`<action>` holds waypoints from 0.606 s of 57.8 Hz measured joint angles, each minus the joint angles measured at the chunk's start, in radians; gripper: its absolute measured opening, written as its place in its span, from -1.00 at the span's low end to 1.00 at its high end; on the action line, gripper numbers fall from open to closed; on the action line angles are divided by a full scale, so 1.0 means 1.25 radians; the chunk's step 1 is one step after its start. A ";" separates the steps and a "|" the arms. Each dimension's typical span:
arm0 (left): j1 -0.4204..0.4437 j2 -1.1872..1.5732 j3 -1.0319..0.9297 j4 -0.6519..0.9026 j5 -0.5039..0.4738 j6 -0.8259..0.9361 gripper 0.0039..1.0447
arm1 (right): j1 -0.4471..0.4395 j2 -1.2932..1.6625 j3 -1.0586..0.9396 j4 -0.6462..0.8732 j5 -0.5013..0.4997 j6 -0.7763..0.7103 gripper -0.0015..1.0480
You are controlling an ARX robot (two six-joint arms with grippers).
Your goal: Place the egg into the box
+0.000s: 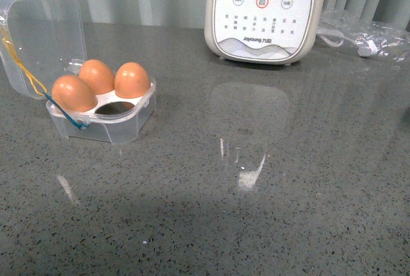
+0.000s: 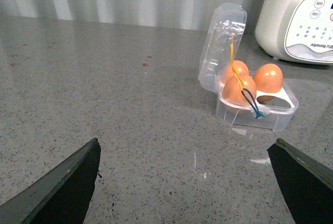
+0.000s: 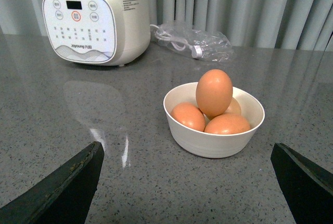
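Observation:
The box (image 1: pixel 131 125) is a clear plastic case on the left of the table, with its lid (image 1: pixel 41 29) open. It holds three orange-brown eggs (image 1: pixel 96 75), and its front hole (image 1: pixel 118 106) is empty. It also shows in the left wrist view (image 2: pixel 260 117), beyond my open, empty left gripper (image 2: pixel 186 146). In the right wrist view, an egg (image 3: pixel 214 93) stands upright on top of three like eggs in a white bowl (image 3: pixel 218 143). My right gripper (image 3: pixel 187 146) is open and empty, just short of the bowl. Neither gripper shows in the front view.
A big white appliance (image 1: pixel 264 13) with buttons stands at the back of the grey speckled table. A clear plastic bag (image 1: pixel 365 32) with a white cable lies to its right. Curtains hang behind the table.

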 joint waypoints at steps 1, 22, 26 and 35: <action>0.000 0.000 0.000 0.000 0.000 0.000 0.87 | 0.000 0.000 0.000 0.000 0.000 0.000 0.86; 0.000 0.000 0.000 0.000 0.000 0.000 0.87 | 0.000 0.000 0.000 0.000 0.000 0.000 0.86; 0.000 0.000 0.000 0.000 0.000 0.000 0.87 | 0.000 0.000 0.000 -0.001 0.001 -0.001 0.86; 0.000 0.000 0.000 0.000 0.000 0.000 0.87 | 0.007 0.042 0.021 -0.022 -0.016 -0.035 0.86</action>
